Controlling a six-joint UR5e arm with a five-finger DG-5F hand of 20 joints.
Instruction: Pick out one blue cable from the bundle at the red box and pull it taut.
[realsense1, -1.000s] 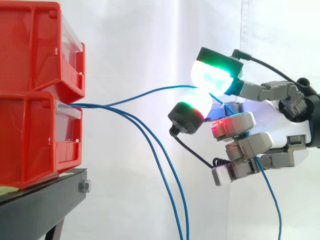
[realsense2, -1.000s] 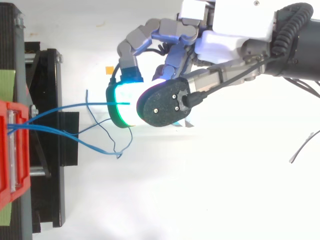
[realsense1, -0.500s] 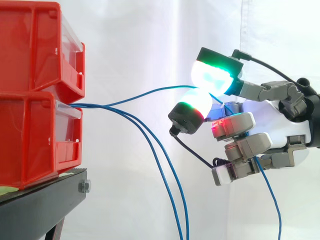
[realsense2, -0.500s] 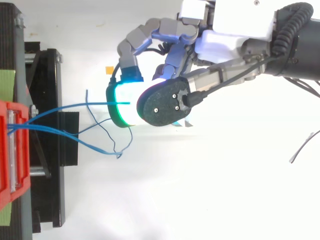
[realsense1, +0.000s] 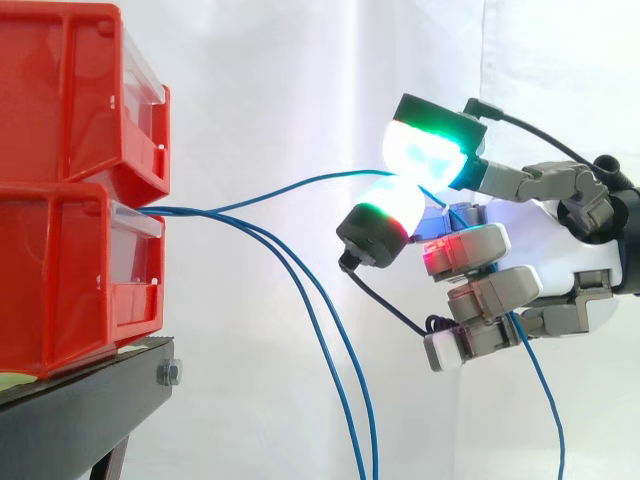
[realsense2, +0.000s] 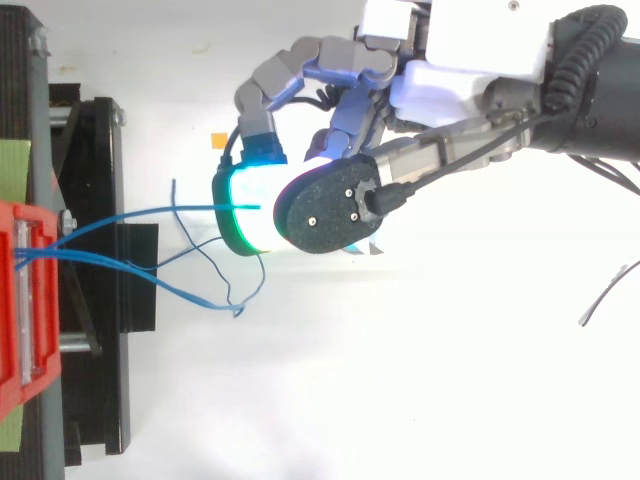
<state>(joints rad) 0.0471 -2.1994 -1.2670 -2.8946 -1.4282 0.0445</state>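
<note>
Black stand (realsense1: 85, 405), red bin (realsense1: 60, 290) directly on it; green strip (realsense2: 14, 165) on its top

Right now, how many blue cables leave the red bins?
3: the pinched cable arcs from the lower red bin to the hand; two slack cables droop. Others may hide inside.

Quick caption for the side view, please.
Hand pinches one blue cable from the lower red bin, not yet taut; two other cables droop.
</note>
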